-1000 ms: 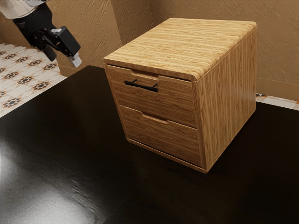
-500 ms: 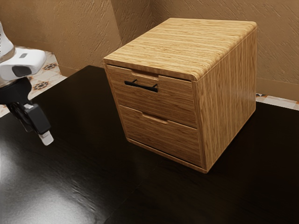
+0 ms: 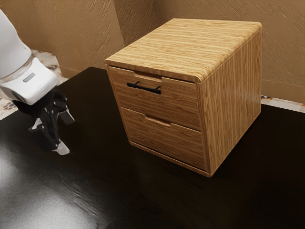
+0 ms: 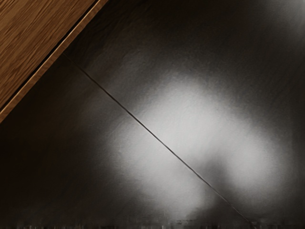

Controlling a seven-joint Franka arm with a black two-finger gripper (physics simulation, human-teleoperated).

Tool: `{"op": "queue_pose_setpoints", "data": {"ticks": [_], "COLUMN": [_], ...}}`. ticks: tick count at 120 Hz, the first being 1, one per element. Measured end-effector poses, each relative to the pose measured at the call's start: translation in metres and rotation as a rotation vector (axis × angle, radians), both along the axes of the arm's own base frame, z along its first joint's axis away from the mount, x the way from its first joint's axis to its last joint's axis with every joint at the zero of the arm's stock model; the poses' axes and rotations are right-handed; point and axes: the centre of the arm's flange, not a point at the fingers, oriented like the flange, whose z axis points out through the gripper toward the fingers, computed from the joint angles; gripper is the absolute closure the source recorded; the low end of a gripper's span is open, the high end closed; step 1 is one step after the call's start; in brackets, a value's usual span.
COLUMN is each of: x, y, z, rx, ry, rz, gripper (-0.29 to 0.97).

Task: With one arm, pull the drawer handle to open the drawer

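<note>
- Evidently the arm [image 3: 23, 71] enters at the left edge of the exterior view, and its black jaws hang low there, pointing down, close above the desk [image 3: 95, 191]. Whether they stand wide or narrow I cannot tell from this angle.
- At that height, a flat sweep toward the right of the frame could scrape the tips along the glossy desk. The wrist view shows the surface and a seam right under the hand, with a wooden corner of the cabinet [image 3: 190, 45] nearby.
- The drawer handle [image 3: 144, 87], a slim black bar, sits in the upper middle of the frame on the top drawer [image 3: 159, 102]. It is well apart from the jaws, above them and to their right, with bare desk between.
- Because the jaws point down while the bar lies level on an upright front, an approach made without turning the hand would likely strike wood or slip off the bar.
- The gap behind the bar looks thin, so a slightly misjudged approach could close on nothing or press against the drawer front.
- The lower drawer [image 3: 164, 136] has only a shallow notch. A run-in at the present height would meet it, not the handle.
- Both drawers look flush and shut. The cabinet stands free on the desk, so a skewed pull might drag the whole box.
</note>
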Motion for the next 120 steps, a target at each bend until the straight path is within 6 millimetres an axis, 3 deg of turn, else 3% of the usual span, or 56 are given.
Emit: {"op": "queue_pose_setpoints", "data": {"ticks": [19, 43, 78, 120], "x": [0.001, 0.009, 0.025, 0.060], "y": [0.032, 0.024, 0.011, 0.005], "z": [-0.026, -0.034, -0.011, -0.001], "rx": [-0.022, 0.001, 0.092, 0.128], "ry": [0.054, 0.003, -0.200, -0.344], "rz": [-0.138, -0.409, -0.669, -0.791], "gripper": [0.00, 0.00, 0.00, 0.00]}}
